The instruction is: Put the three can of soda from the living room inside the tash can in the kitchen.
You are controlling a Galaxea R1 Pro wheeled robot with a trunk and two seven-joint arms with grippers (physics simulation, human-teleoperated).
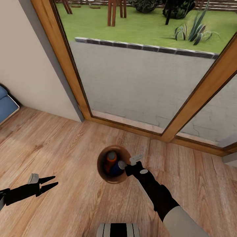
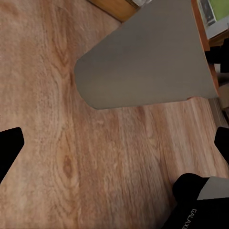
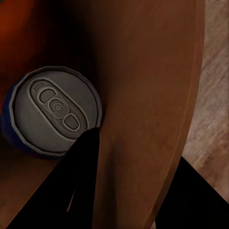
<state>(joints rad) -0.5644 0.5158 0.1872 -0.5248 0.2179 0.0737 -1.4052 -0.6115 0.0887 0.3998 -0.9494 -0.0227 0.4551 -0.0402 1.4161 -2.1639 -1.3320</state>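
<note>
Two cans show from the head camera, an orange can (image 1: 111, 157) and a dark blue can (image 1: 116, 168), both down inside the tash can (image 1: 104, 176), which stands on the plank floor (image 1: 65, 148) not far from the wood-framed glass doors (image 1: 82, 95). The right gripper (image 1: 126, 166) sits at the bin's rim on the robot's right side, one finger inside the glossy brown wall and the other outside, so it looks clamped onto the rim; the blue can lies just beside the inner finger. The left gripper (image 1: 54, 184) hangs low over bare floor well to the left of the bin, its two black fingers spread apart with nothing between them. A blue cushion (image 1: 6, 103) edges in at the far left.

From the left wrist, the bin's pale grey outside (image 2: 143, 67) rises off the planks (image 2: 57, 143) ahead of the open fingers (image 2: 9, 148), apart from them.

From the right wrist, the blue can's silvery top (image 3: 55, 110) with its pull tab lies against the brown inner wall (image 3: 148, 95), and a black fingertip (image 3: 86, 157) touches or nearly touches its edge; the wall itself runs between the two fingers.
</note>
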